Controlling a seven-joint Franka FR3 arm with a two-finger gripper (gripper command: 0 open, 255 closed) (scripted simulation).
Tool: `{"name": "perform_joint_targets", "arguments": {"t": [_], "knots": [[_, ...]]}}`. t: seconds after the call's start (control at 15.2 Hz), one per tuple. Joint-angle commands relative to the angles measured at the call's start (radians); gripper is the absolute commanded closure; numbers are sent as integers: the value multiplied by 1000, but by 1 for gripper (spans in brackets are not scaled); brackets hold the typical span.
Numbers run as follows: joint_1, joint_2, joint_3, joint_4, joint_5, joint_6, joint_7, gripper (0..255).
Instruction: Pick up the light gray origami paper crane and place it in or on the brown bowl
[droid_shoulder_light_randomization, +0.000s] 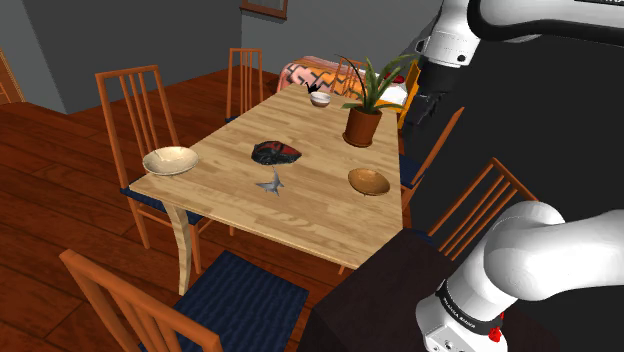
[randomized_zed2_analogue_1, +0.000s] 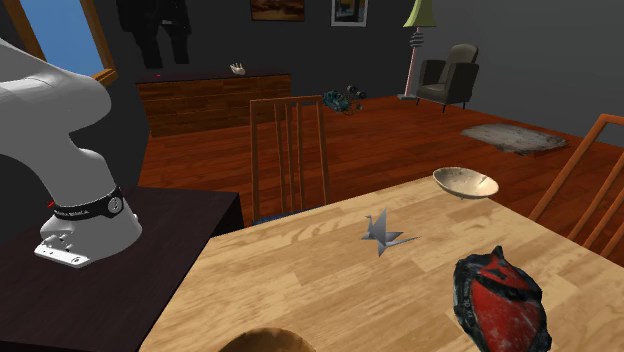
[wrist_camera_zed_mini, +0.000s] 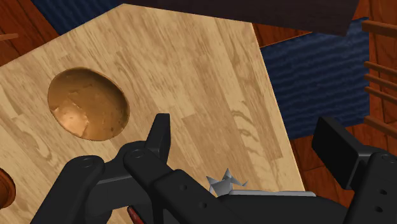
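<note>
Our gripper (wrist_camera_zed_mini: 245, 127) hangs released, fingers apart and empty, over the table (droid_shoulder_light_randomization: 225, 150). We see the gray paper crane (droid_shoulder_light_randomization: 272, 183) resting on it, near a red-and-black lump (droid_shoulder_light_randomization: 276, 152), apart from the brown bowl (droid_shoulder_light_randomization: 369, 181).

text: none legible | arm base band (randomized_zed2_analogue_1: 88, 209) — white lettering, too small to read

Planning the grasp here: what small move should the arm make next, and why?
Probably lower the gripper toward the crane: it is open and empty, well above the table, while the crane lies untouched, apart from the brown bowl.
</note>
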Motion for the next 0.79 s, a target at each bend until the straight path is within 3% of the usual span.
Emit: {"name": "perform_joint_targets", "arguments": {"t": [0.0,0.73], "knots": [[0,0,0,0,0,0,0,0],[8,373,100,45,6,303,174,0]]}}
